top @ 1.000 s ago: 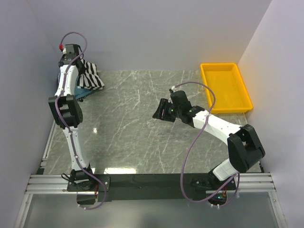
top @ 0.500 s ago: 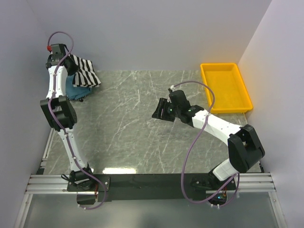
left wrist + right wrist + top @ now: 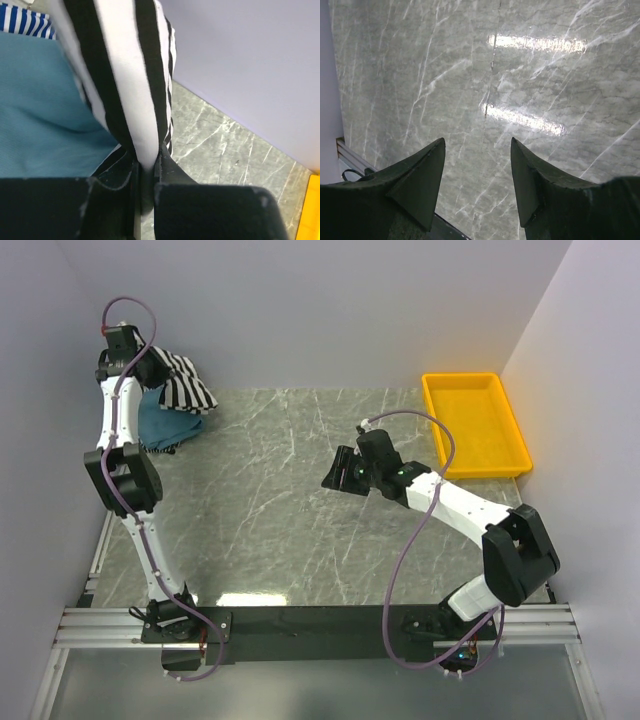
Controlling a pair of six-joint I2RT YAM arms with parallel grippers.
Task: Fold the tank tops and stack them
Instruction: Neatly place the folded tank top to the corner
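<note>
- Spanning the whole cell, the marble table (image 3: 300, 500) carries every item.
- Yellow tray (image 3: 476, 377): far right corner, well apart from the cloth.
- Teal-blue tank top (image 3: 165, 425): lying at the far left corner, partly hidden by the left arm and the striped cloth above.
- Black-and-white striped tank top (image 3: 182, 380): lifted off the table, hanging over the teal one.
- Finely striped blue-white top (image 3: 25, 22): only an edge visible beyond the teal.
- Left gripper (image 3: 146, 172): jaws pinched tight on a fold of the striped top.
- Right gripper (image 3: 477, 142): fingers spread wide, holding nothing, over bare mid-table.

Black-and-white striped top (image 3: 186, 381), teal top (image 3: 165, 424)
</note>
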